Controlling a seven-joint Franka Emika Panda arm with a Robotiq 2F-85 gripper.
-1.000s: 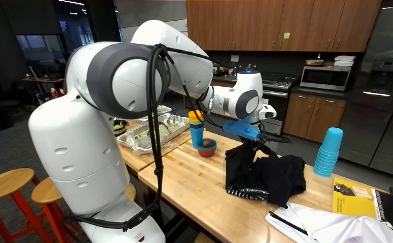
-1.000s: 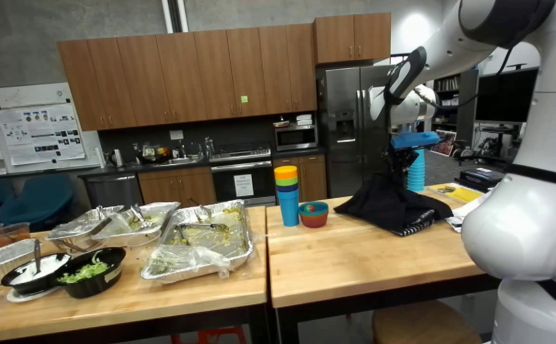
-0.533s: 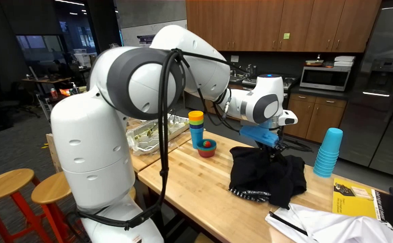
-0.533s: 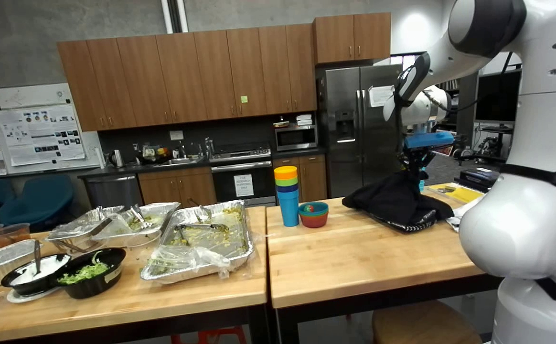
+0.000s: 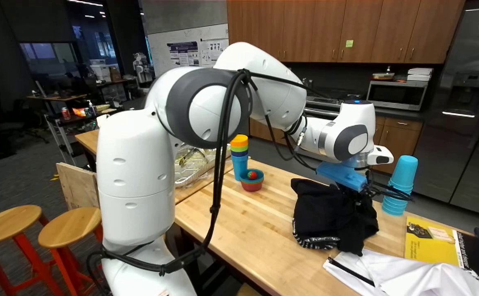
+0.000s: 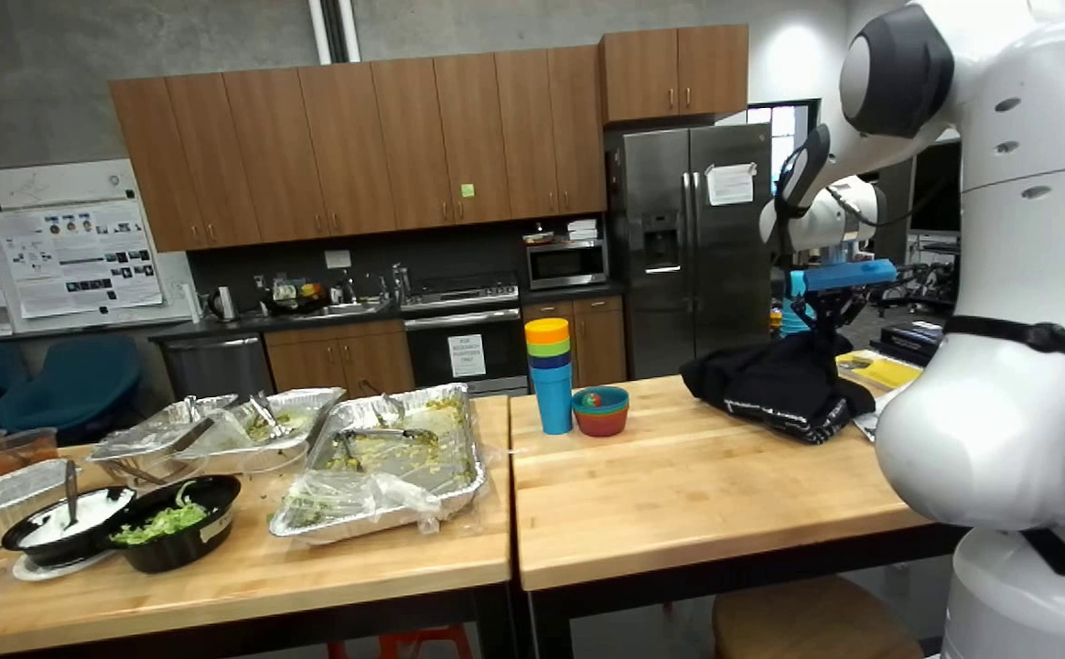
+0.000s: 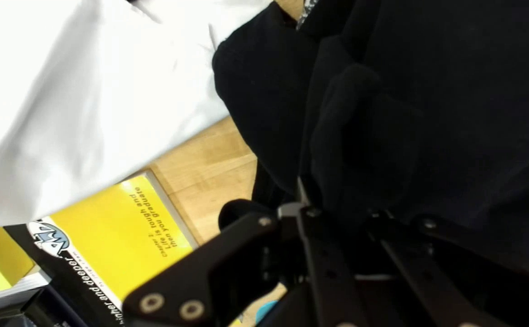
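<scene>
Here, in an exterior view, the gripper (image 5: 356, 198) points down into the black garment (image 5: 317, 213), bunched on the wooden tabletop (image 5: 239, 230), one edge against the white garment (image 5: 412, 273). In an exterior view, a stack of tumblers (image 6: 553, 384) stands beside the nested bowls (image 6: 601, 421), both apart from the black garment. In the wrist view, the fingers (image 7: 320, 254) pinch a fold of the black garment, and the white garment partly hides the yellow-and-black book (image 7: 119, 227).
</scene>
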